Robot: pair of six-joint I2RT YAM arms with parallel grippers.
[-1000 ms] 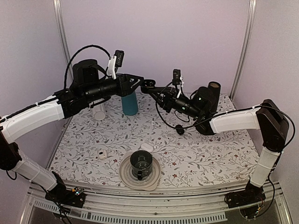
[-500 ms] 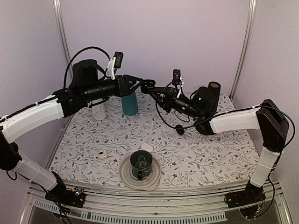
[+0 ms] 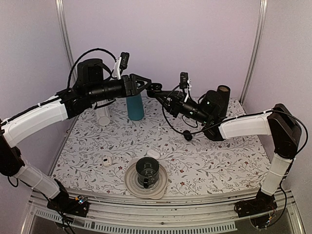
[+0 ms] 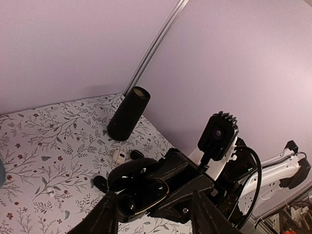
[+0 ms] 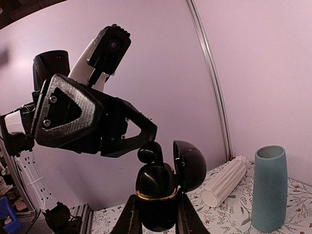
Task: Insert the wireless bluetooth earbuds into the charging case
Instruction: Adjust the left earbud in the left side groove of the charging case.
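Note:
My right gripper (image 5: 156, 201) is shut on the black charging case (image 5: 156, 187), which has a gold rim and is held up in the air with its lid (image 5: 191, 165) open. A glossy black earbud (image 5: 151, 153) sticks out of the case's top. My left gripper (image 4: 153, 195) is open, its fingers (image 4: 106, 214) wide apart with the case (image 4: 146, 190) beyond them. In the right wrist view its tip (image 5: 147, 130) hangs just above the earbud. In the top view both grippers meet at the back, left (image 3: 145, 84) and right (image 3: 155, 89).
Small black pieces (image 4: 100, 183) (image 4: 136, 154) and a white piece (image 4: 118, 155) lie on the flowered cloth. A black cylinder (image 3: 223, 92) and a teal vase (image 3: 135, 107) stand at the back, and a white ribbed cylinder (image 3: 103, 117) lies there on its side. A cup on a plate (image 3: 130, 183) sits near the front.
The left arm has shifted slightly, its elbow a little higher. Its gripper stays by the case. The right arm has not moved.

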